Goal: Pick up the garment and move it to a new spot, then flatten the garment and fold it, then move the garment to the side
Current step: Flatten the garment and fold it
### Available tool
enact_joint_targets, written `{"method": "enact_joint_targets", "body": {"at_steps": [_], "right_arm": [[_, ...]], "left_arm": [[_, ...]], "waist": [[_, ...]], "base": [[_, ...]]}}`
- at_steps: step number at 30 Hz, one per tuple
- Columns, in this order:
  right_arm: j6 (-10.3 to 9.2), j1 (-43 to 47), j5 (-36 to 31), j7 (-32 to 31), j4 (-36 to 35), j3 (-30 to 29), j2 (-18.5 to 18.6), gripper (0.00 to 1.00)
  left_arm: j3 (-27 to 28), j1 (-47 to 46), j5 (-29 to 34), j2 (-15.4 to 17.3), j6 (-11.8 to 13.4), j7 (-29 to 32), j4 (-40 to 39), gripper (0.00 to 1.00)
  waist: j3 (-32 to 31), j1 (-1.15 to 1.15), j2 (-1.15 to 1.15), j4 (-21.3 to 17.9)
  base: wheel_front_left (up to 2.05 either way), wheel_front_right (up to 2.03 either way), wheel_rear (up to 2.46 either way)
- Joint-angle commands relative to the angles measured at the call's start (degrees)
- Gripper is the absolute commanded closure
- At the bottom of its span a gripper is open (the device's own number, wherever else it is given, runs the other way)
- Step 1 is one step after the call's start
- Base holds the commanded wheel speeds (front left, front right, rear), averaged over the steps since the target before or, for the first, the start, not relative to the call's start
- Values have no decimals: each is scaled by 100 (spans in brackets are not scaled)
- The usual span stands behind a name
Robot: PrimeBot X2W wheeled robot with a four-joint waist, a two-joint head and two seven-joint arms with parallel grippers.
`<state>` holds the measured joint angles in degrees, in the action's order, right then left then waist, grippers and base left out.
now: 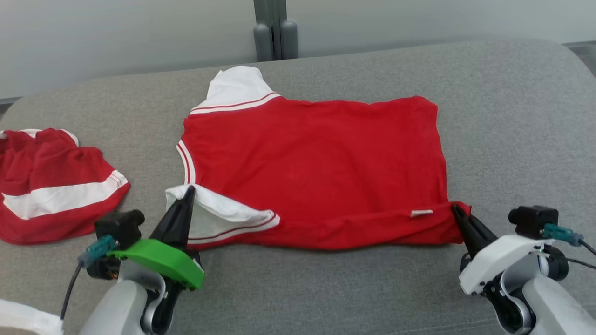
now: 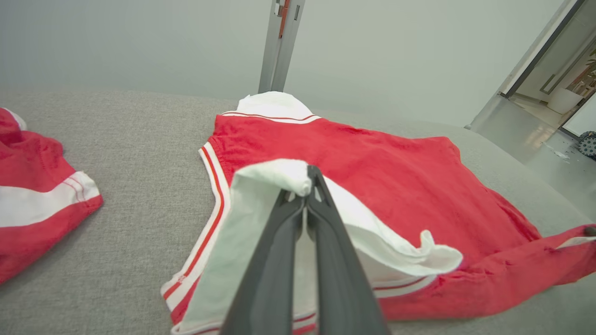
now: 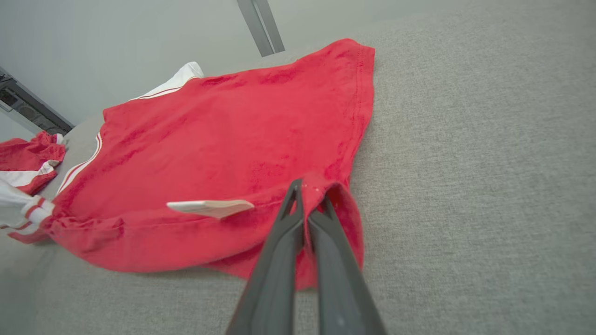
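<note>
The garment is a red T-shirt with white, red-striped sleeves, spread on the grey cushion with its collar side to the left. My left gripper is shut on the near white sleeve, lifted and folded back a little. At the near right, my right gripper is shut on the red hem corner, which curls over its fingers. A small white label sticks out of the near hem fold. The far sleeve lies flat at the back left.
A second red-and-white garment lies bunched at the left edge of the cushion. A grey post stands behind the cushion against the pale wall. Bare cushion lies right of the shirt and in front of it.
</note>
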<state>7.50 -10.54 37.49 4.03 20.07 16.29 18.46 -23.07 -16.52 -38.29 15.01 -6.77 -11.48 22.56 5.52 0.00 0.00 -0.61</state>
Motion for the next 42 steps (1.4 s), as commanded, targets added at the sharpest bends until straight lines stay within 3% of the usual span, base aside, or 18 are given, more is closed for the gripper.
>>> {"method": "enact_joint_targets", "body": {"at_steps": [1,11,12,13,14,15,27,34,42], "right_arm": [[-3,-195,-72,-9,106,19,-24,100],[-3,-1020,-131,258,957,161,-253,100],[-3,-1046,-122,294,1017,187,-269,95],[-3,-1072,-126,361,1067,216,-269,26],[-3,-1079,-108,414,1108,229,-271,0],[-3,-1057,-73,488,1145,246,-271,0],[-3,-119,-407,976,664,343,91,0],[-3,87,-701,923,742,206,-41,0],[-3,-192,-1034,886,1239,82,-179,0]], "left_arm": [[-20,-256,24,25,-37,-50,210,100],[-739,-1468,-48,-7,-77,-285,1441,100],[-810,-1526,-57,-8,-78,-305,1531,100],[-882,-1588,-89,-29,-78,-334,1619,78],[-914,-1627,-121,-52,-79,-339,1676,14],[-924,-1650,-163,-81,-79,-358,1750,0],[38,-216,144,-91,-81,-371,1145,0],[64,238,179,-99,-81,-372,1296,0],[-51,-108,159,-103,-81,-372,1803,0]], "waist": [[210,0,0,-107],[444,0,0,-145],[438,0,0,-140],[416,0,0,-133],[392,0,0,-130],[353,0,0,-121],[-100,0,0,-76],[-41,0,0,-1],[116,0,0,5]], "base": [[0,0,0],[0,0,0],[0,0,0],[0,0,0],[0,0,0],[0,0,0],[0,0,0],[0,0,0],[0,0,0]]}}
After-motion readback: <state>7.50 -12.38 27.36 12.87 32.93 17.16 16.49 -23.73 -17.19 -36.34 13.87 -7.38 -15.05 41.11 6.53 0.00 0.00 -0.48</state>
